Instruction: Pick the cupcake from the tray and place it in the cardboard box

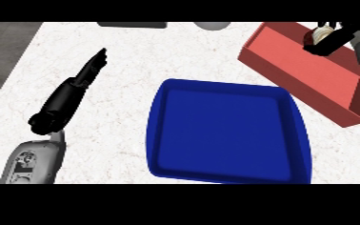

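- Grey forearm, lower left corner: carries the left hand, black, lying over the counter with its fingers stretched straight and pointing up and away. Open, holding nothing, well apart from both containers; resting.
- Blue tray, nearest the viewer at centre right: a shallow rimmed tray sitting flat on the white speckled counter. Nothing lies on its floor; the cupcake is no longer in it.
- Red box, beyond the tray at the upper right: open-topped, running diagonally toward the right edge, its near corner just beside the tray's far right corner. It answers to the task's cardboard box, though its walls read as red, not brown.
- Right hand, above the far end of the box: black fingers curled around the cupcake, closed on it. A pale, rounded part of the cupcake and a dark red part beside it show between the fingers.
- Far edge of the counter: a dark flat object and a pale rounded one, both cut off by the view and not identifiable.
- Progress, as judged: pickup done, carry to the box done or nearly so. Left to do: lower the cupcake into the box, open the fingers, lift the hand clear. Whether the cupcake already touches the box floor cannot be told.
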Tool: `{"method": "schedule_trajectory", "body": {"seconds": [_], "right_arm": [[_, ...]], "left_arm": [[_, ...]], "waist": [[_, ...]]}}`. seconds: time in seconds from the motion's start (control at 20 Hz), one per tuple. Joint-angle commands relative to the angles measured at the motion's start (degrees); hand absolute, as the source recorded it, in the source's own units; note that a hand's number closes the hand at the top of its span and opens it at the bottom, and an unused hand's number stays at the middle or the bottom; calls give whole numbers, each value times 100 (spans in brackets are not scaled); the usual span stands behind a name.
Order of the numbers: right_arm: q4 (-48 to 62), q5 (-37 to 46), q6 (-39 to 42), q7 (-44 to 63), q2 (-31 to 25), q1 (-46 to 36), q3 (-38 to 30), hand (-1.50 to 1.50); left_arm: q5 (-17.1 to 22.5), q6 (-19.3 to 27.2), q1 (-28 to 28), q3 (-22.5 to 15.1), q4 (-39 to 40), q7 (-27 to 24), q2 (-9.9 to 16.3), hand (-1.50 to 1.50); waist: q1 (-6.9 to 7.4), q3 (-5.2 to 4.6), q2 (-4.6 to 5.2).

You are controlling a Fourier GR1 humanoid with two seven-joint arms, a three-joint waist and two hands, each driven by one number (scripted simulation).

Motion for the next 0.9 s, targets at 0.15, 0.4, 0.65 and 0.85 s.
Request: {"method": "schedule_trajectory", "body": {"seconds": [0.15, 0.4, 0.65, 0.85], "right_arm": [[1229, 164, 798, -830, -503, -373, 136, -150], [1420, -35, 592, -1863, -421, -302, -1, -150], [1378, -1765, 366, -2281, -253, -443, -1735, -150], [1871, -2820, 454, -1532, -276, -727, -2897, -150]], "left_arm": [[-80, 35, -182, -35, 238, -42, -59, 0], [-140, 89, 116, -132, -25, -78, -144, 0], [-72, 51, -60, 76, 161, -69, 18, 0], [-135, 99, -177, -64, -43, 81, -84, 0]], "waist": [[39, 3, 39], [71, 8, 8], [-123, 29, -22], [-22, 24, -3]]}}
